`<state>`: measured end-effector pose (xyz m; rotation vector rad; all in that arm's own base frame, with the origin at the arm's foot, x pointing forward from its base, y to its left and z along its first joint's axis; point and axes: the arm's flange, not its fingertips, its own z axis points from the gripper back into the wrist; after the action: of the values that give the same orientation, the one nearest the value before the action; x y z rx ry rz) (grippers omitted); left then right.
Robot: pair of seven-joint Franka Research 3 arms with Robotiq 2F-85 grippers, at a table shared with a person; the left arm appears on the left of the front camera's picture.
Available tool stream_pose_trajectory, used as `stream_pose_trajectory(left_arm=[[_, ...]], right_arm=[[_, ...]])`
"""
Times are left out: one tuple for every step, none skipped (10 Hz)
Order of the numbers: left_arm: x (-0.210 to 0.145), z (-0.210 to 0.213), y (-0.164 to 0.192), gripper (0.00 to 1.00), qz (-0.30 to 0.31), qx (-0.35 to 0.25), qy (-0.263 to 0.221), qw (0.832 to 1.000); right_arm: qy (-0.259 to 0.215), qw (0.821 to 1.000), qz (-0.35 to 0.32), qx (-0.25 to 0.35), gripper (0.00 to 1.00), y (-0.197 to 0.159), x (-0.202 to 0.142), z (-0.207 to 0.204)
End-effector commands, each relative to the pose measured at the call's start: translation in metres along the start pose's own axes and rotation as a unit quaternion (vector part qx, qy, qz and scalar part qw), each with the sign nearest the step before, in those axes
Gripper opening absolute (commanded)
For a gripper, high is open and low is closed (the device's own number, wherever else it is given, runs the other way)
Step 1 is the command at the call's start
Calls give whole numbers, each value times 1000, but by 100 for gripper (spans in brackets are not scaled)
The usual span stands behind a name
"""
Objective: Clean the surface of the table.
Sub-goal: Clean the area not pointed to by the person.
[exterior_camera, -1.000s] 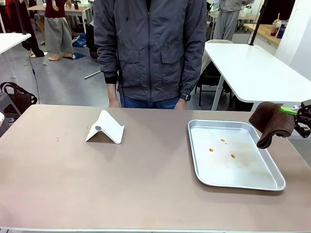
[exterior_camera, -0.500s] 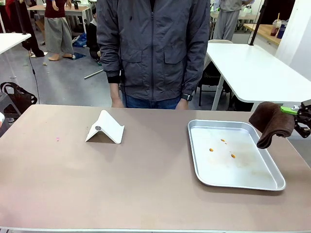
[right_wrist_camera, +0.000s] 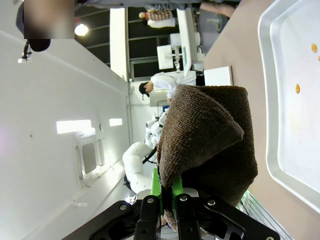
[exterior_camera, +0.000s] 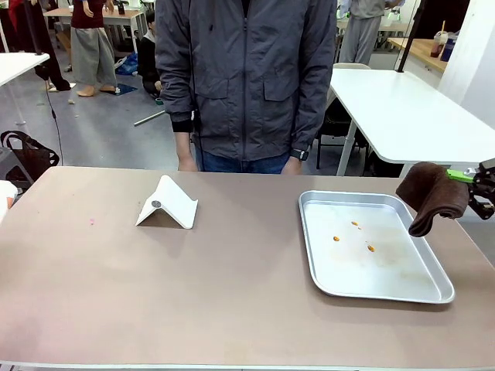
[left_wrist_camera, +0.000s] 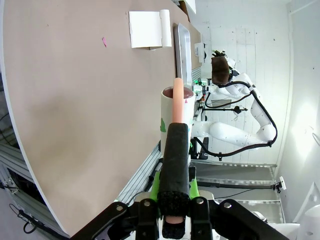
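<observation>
Both grippers loaded at the table (exterior_camera: 232, 278).
Right gripper (exterior_camera: 464, 177) clamped brown cloth (exterior_camera: 433, 195) beside tray (exterior_camera: 304, 224); left wrist view: left gripper (left_wrist_camera: 175, 192) pinched black-sleeved pink rod (left_wrist_camera: 176, 155), white cup (left_wrist_camera: 167, 107) ahead.

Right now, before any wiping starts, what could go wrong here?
1. The brown cloth hangs from the right gripper by the right rim of the metal tray; a low inward sweep could snag the tray or smear its orange spots.
2. The white folded stand stands on the table; wiping past might shove it toward the person.
</observation>
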<state>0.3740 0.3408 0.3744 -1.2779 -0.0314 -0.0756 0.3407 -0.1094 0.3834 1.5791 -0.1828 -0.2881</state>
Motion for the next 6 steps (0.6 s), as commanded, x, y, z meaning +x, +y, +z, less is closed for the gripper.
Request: stream_pose_trajectory(left_arm=[[-4,2,-2,22,-3,-6,-2,1000],[-4,2,-2,22,-3,-6,-2,1000],[0,0,0,22,0,0,0,1000],[3,-1,2,22,3,1,1,1000],[8,-2,3,22,4,8,-5,1000],[11,-4,2,22,1,2,-10,1000]], right_arm=[[3,1000,4,0,0,4,-1,-1],[3,1000,4,0,0,4,-1,-1],[3,1000,4,0,0,4,-1,-1],[3,1000,4,0,0,4,-1,-1],[3,1000,4,0,0,4,-1,-1],[3,1000,4,0,0,4,-1,-1]])
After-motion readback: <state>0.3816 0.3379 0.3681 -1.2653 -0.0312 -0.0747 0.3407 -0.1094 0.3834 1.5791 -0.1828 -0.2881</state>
